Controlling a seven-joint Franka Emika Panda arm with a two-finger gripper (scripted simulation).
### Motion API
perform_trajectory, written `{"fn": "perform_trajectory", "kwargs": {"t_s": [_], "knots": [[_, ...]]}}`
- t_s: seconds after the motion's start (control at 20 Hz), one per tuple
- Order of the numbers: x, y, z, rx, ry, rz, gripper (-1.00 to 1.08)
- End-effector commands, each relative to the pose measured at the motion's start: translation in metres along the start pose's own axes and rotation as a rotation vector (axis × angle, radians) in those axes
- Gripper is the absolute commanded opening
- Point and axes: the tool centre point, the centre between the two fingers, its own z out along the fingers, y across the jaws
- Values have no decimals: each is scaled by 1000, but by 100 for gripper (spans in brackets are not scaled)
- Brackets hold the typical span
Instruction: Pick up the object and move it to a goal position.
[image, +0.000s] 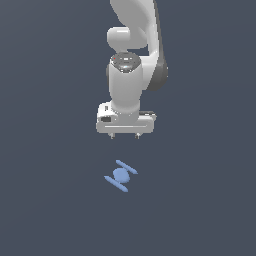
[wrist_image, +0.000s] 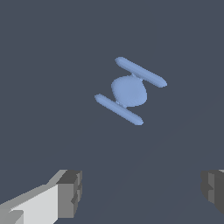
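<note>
The object (image: 120, 175) is a small light-blue item, a round centre between two thin parallel bars, lying on the dark floor. It also shows in the wrist view (wrist_image: 130, 90), set at a slant. My white gripper (image: 125, 135) hangs above and a little behind it, apart from it. The jaws stand wide open and hold nothing. In the wrist view the gripper (wrist_image: 142, 192) shows two grey fingertips (wrist_image: 70, 192) far apart, and the object lies ahead of them, outside the gap.
The dark grey-blue floor (image: 45, 200) lies flat all around. The white arm (image: 132, 40) rises above the gripper in the exterior view.
</note>
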Motion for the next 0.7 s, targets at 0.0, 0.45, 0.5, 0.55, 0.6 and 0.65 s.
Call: {"fn": "perform_trajectory", "kwargs": {"t_s": [0.0,0.45,0.5,0.55,0.6,0.65], "knots": [[0,0,0,0,0,0,68],[0,-15,-4,11,6,-28,68],[0,-14,-4,11,5,-29,68],[1,-14,-4,12,5,-31,68],[1,-14,-3,13,4,-33,68],[2,-14,-3,15,3,-37,68]]}}
